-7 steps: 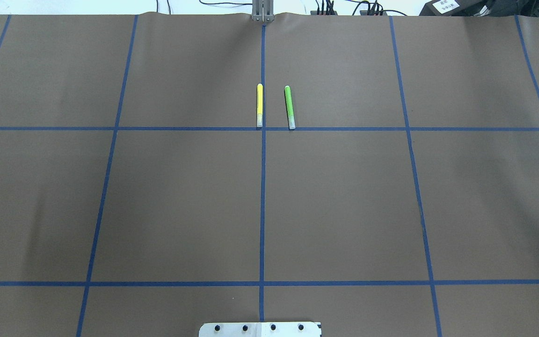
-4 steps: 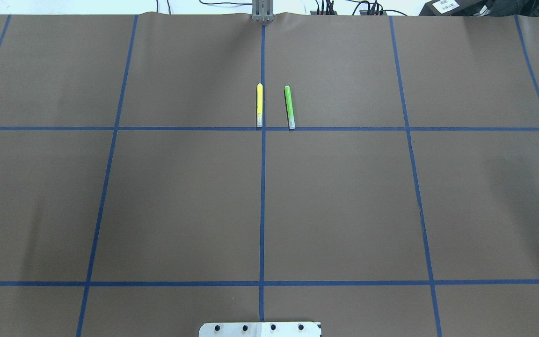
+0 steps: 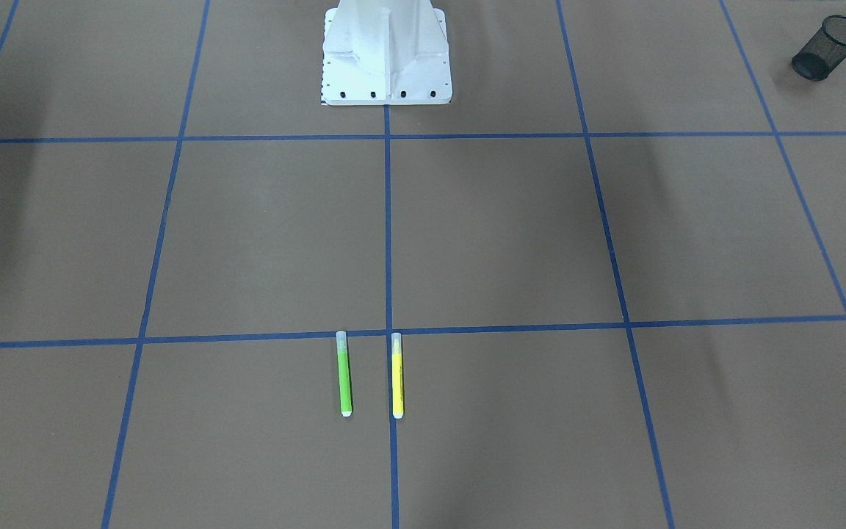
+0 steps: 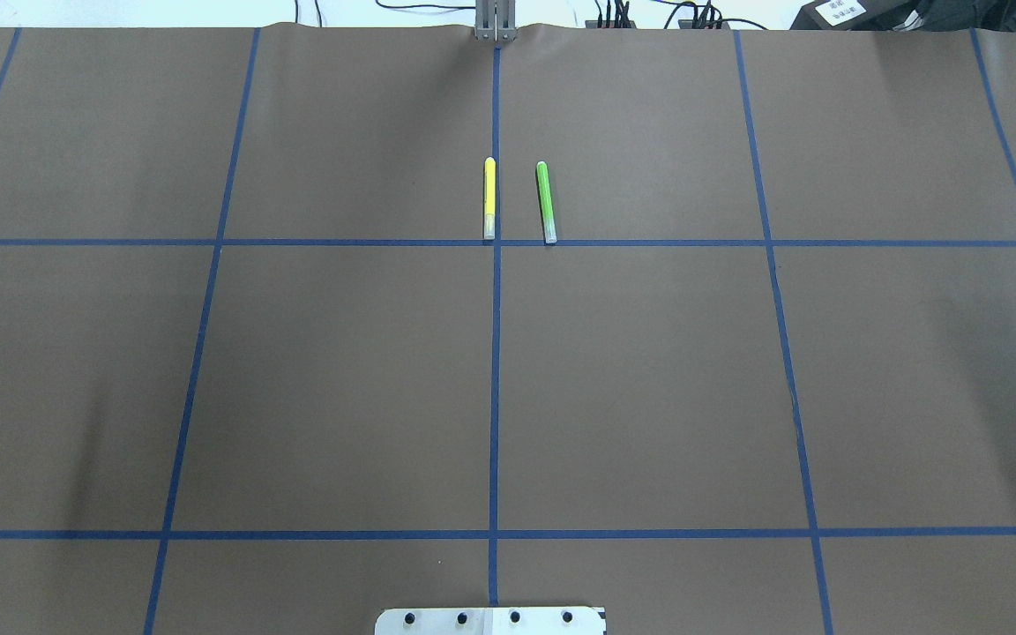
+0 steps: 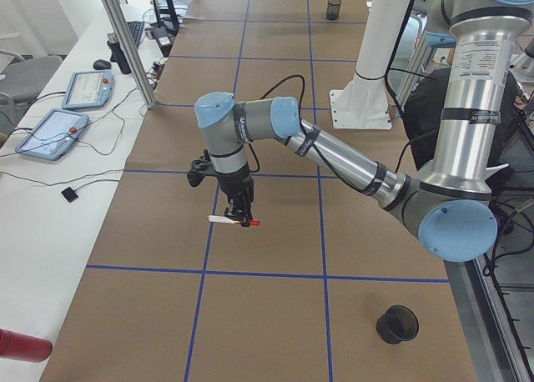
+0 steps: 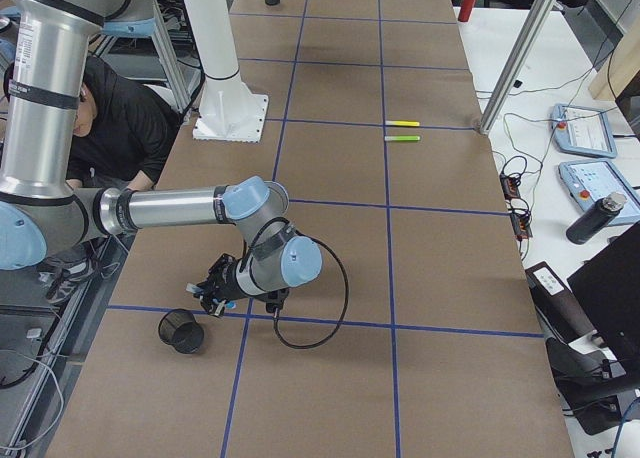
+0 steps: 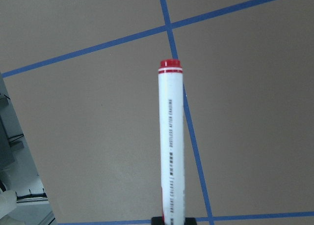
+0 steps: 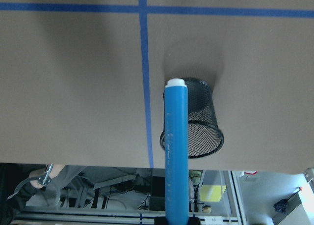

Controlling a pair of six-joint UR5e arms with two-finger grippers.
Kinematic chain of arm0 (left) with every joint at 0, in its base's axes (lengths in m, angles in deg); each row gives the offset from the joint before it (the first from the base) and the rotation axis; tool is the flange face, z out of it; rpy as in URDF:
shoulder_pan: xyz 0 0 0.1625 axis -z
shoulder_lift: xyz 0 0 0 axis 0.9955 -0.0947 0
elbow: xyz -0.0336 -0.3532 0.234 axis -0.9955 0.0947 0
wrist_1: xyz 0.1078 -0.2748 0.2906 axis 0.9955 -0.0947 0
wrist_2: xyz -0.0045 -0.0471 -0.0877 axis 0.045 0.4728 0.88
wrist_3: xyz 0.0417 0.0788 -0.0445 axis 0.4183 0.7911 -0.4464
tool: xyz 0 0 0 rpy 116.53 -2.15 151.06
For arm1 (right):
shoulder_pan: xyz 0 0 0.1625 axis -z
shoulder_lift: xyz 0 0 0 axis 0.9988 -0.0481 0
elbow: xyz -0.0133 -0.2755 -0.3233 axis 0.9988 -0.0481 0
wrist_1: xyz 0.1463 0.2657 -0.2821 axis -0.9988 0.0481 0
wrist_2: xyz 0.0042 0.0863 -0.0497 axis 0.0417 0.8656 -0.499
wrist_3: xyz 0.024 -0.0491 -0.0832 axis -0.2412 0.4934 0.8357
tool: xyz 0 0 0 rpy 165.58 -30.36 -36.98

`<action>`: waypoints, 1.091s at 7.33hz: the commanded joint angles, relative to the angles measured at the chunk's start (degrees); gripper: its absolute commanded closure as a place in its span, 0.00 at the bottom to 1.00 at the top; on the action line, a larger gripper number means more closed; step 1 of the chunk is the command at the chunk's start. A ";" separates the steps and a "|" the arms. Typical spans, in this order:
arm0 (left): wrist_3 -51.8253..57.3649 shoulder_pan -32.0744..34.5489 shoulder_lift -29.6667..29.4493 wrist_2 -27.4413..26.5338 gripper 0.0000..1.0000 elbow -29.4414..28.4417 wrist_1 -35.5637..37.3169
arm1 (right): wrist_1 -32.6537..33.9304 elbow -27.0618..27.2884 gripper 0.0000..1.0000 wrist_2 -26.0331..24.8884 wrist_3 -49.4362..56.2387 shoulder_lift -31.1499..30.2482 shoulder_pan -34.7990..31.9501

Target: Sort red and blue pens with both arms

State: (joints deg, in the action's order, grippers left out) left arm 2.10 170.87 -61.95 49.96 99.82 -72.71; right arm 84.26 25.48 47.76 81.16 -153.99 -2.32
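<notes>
a pen in each gripper

the left gripper (image 5: pixel 241 217) is closed around the white-barrelled pen with red cap (image 7: pixel 170 146). the pen lies level in its fingers, clear of the brown paper-covered table (image 4: pixel 649 379) and above one of the blue tape lines (image 4: pixel 494 397). in the left wrist view its red end points toward a crossing of those lines. the black mesh cup on the left side (image 5: pixel 396 324) sits well apart from it, nearer the table's end.

the right gripper (image 6: pixel 216 296) is clamped on the blue-barrelled pen with white end (image 8: pixel 175 151), high over the table and just beside the other black mesh cup (image 6: pixel 182 330). in the right wrist view the pen's white end overlaps that cup's wall; whether they touch i cannot tell.

the yellow marker with clear cap (image 4: pixel 489 198) and the green marker with clear cap (image 4: pixel 546 202) lie side by side, near each other but apart. their clear caps reach a cross line of tape, and the yellow one is just beside the centre line.
</notes>
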 commanded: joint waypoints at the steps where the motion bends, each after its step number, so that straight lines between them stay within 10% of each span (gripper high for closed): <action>1: -0.09 -0.08 -0.10 0.07 1.00 1.78 0.07 | 4.84 -3.24 1.00 0.45 0.67 -0.65 -0.18; 8: -0.09 0.00 -0.98 0.15 1.00 5.38 0.16 | 2.64 -14.22 1.00 0.89 0.58 -3.56 -0.09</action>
State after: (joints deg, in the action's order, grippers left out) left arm 2.01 170.88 -62.89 50.05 104.34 -72.57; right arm 87.08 13.97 48.66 81.87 -158.12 -2.48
